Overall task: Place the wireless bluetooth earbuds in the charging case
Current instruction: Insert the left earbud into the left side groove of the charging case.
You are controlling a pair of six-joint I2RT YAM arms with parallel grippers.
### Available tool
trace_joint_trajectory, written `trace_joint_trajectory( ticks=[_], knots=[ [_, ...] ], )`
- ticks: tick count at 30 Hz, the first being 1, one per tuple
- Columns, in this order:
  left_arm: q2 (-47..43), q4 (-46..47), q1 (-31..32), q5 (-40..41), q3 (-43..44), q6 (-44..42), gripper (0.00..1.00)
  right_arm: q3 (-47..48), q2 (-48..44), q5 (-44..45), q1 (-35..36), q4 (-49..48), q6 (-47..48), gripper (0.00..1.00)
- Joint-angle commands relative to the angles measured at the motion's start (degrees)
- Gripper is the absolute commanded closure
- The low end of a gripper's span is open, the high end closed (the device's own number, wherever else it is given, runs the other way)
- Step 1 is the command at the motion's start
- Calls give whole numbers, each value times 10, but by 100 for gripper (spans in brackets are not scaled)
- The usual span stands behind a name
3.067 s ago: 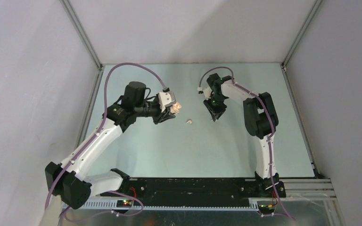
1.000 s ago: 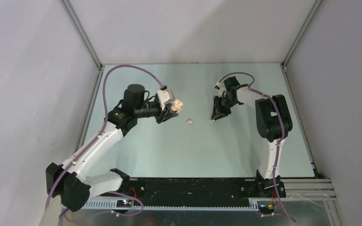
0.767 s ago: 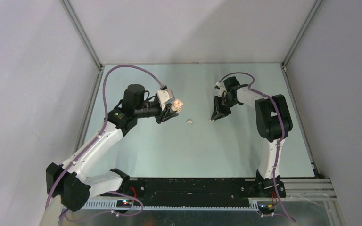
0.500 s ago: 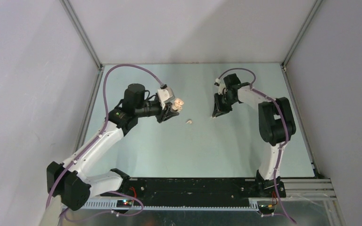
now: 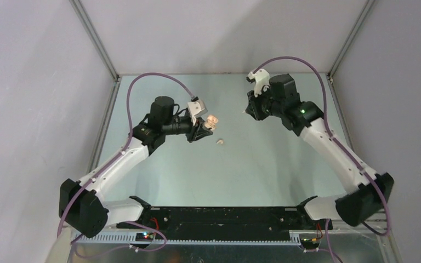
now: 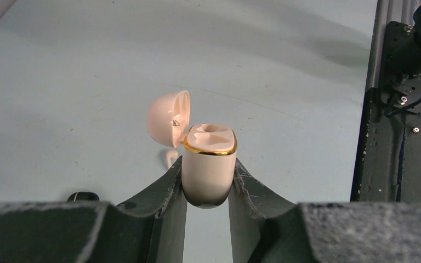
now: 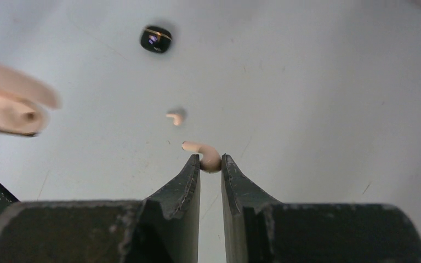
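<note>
Between the fingers of the right end effector (image 7: 211,162) sits a pale beige earbud (image 7: 202,149), pinched by its rounded body, with its short curved stem sticking out to the left. It hangs above the desk (image 5: 252,164), not touching it. A second earbud (image 7: 175,116), the same colour, lies loose on the desk beyond it.

The left end effector (image 6: 206,183) is clamped on the lower half of a beige charging case (image 6: 209,148) and holds it upright off the desk. The case has a gold rim, and its lid (image 6: 169,118) is swung open to the left. The two moulded hollows in the case are both bare.

A small black object (image 7: 156,39) with a thin gold line lies farther off on the desk. Nothing stands between the two end effectors.

From above, the case (image 5: 211,121) and the loose earbud (image 5: 219,142) are near each other, and the right end effector (image 5: 250,111) is well apart from both. The pinched earbud is too small to make out there, and the black object does not show. The right wrist camera sees the case only as a blur at its left edge. The left wrist camera shows the loose earbud (image 6: 170,159) just behind the case and part of the black object (image 6: 83,195).
</note>
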State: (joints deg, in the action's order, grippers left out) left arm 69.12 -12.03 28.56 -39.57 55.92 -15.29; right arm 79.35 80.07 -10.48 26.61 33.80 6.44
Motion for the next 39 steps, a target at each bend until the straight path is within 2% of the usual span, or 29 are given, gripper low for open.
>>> trace_joint_trajectory(
  ticks=[1,7,14,25,39],
  knots=[
    [12,24,7,-25,0,16,99,12,-74,61,57,-2,45,80],
    [23,13,12,-65,8,14,99,17,-99,73,129,-7,50,80],
    [23,7,13,-94,10,16,99,20,-83,117,199,-24,60,80],
    [25,5,15,-130,9,18,99,53,-53,145,252,-17,55,80],
    [24,33,14,-135,6,53,99,70,-22,142,266,-16,25,81]
  ],
)
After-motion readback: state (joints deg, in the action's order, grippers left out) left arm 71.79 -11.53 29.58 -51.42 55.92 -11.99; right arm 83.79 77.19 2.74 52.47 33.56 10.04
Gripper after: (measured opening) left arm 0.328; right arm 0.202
